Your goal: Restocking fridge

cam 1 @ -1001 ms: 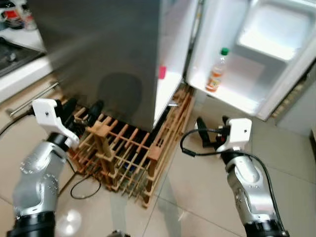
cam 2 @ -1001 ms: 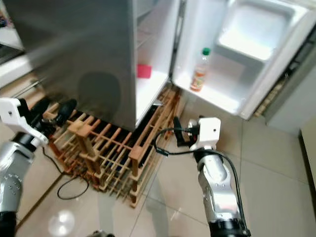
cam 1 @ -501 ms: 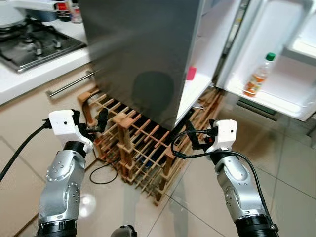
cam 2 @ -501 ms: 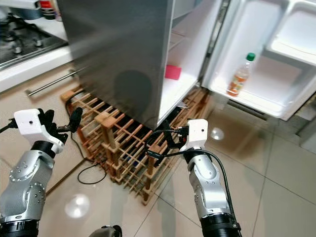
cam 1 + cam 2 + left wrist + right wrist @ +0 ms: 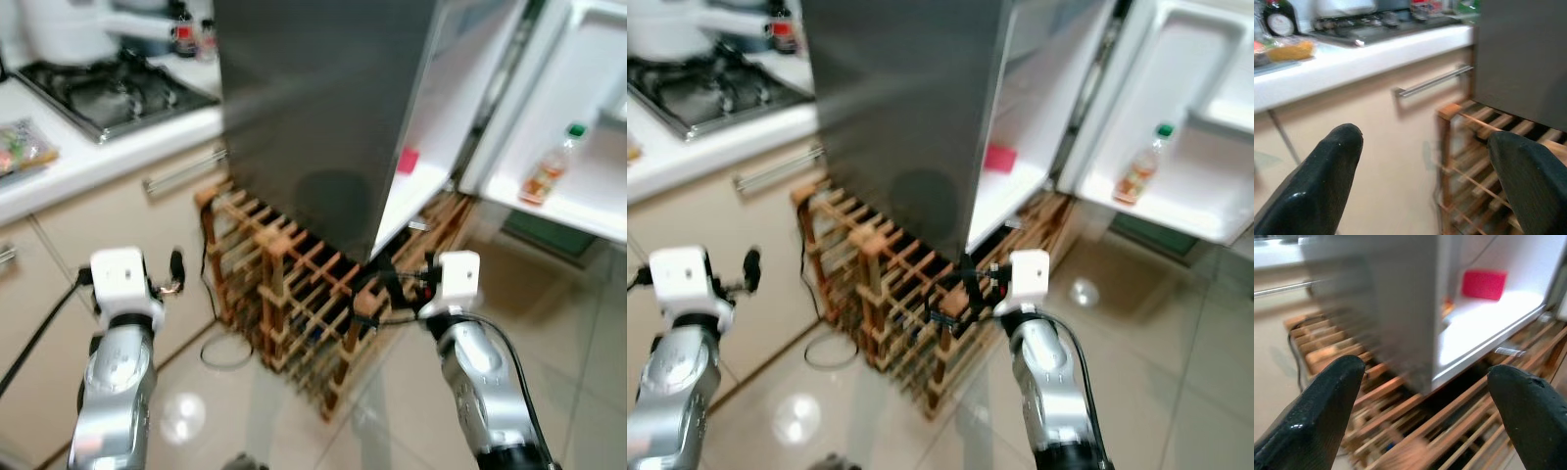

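**Both grippers held open and empty before the open fridge**

Nearest the camera, the two silver arms reach forward over a glossy tiled floor (image 5: 578, 343). The left gripper (image 5: 174, 274) hangs in front of a cream cabinet front (image 5: 1376, 147) with a long metal handle (image 5: 1432, 81); in its wrist view its two black fingers (image 5: 1317, 186) stand wide apart with nothing between them. The right gripper (image 5: 970, 284) is held out near the corner of a wooden wine rack (image 5: 294, 294), and its wrist view likewise shows the jaws spread wide and empty, pointing toward the bottom of the fridge.

The wine rack stands on the floor, just beside the cabinet and partly under the fridge's edge. A dark cable (image 5: 225, 352) loops on the floor beside it.

Behind the rack rises the fridge (image 5: 323, 88), its grey side panel facing the robot. Its door (image 5: 1176, 117) is swung open to the robot's right. On the white bottom shelf inside the fridge lies a small pink object (image 5: 1000, 158), also seen in the right wrist view (image 5: 1484, 284). In the lower door shelf stands a bottle (image 5: 1141, 166) with a green cap and orange-coloured contents, upright and alone.

Farther off, to the robot's left, a white countertop (image 5: 98, 157) carries a gas hob (image 5: 127, 88). Dark bottles (image 5: 181, 20) stand at the back of the counter, blurred, and a packet of something colourful (image 5: 24, 147) lies near its front edge.
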`<state>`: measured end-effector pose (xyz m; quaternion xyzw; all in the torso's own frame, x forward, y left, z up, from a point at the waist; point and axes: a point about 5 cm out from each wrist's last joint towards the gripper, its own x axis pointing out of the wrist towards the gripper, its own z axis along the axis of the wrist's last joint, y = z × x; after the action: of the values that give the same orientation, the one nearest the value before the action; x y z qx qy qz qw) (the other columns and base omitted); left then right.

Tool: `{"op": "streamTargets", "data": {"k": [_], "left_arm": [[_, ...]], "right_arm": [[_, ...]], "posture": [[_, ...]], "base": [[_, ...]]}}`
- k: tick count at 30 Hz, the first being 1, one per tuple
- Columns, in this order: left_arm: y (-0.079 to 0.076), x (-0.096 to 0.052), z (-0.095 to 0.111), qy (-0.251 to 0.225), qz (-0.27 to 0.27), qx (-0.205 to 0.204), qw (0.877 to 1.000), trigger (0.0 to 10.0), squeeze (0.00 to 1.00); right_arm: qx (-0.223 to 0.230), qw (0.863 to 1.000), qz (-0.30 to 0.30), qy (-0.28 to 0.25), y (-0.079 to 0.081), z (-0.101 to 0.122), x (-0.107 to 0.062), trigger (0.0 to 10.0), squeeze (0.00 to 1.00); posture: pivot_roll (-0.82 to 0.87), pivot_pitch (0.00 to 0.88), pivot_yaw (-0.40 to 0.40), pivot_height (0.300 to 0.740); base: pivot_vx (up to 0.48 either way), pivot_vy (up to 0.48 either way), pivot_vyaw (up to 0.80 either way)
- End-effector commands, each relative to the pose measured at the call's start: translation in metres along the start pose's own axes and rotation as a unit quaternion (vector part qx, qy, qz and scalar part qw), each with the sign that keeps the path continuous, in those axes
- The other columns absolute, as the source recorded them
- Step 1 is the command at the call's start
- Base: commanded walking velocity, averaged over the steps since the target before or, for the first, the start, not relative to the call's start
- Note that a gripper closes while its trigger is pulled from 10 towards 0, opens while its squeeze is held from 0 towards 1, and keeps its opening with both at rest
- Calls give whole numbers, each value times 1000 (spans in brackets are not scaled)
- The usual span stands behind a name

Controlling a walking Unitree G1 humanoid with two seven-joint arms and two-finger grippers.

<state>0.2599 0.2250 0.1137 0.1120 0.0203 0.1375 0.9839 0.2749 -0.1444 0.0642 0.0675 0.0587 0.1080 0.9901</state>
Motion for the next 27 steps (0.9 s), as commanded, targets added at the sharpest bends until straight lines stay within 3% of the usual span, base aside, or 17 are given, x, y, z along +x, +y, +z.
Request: {"op": "streamTargets", "data": {"k": [1, 4, 12, 20, 27], "left_arm": [[0, 2, 5, -5, 16, 7, 1000, 10000, 0], [-13, 8, 12, -14, -1, -20, 1000, 10000, 0], [-29, 12, 19, -19, -29, -18, 999, 10000, 0], [-31, 11, 22, -27, -42, -6, 999, 10000, 0], [-37, 7, 17, -14, -30, -18, 999, 10000, 0]], "right_arm": [[-2, 1000, 16, -22, 5, 12, 8, 10000, 4], [-6, 999, 29, -27, 11, 15, 13, 10000, 8], [-4, 999, 32, -30, 14, 13, 16, 10000, 12], [-5, 999, 40, -33, 19, 13, 17, 10000, 16], [-25, 997, 58, -36, 23, 14, 15, 10000, 31]], "posture": [[-53, 0, -44, 740], [-50, 0, -46, 740], [-36, 0, -33, 740], [-33, 0, -35, 740], [-35, 0, -56, 740]], "base": [[0, 0, 587], [0, 0, 544], [0, 0, 467], [0, 0, 455], [0, -462, 382]]}}
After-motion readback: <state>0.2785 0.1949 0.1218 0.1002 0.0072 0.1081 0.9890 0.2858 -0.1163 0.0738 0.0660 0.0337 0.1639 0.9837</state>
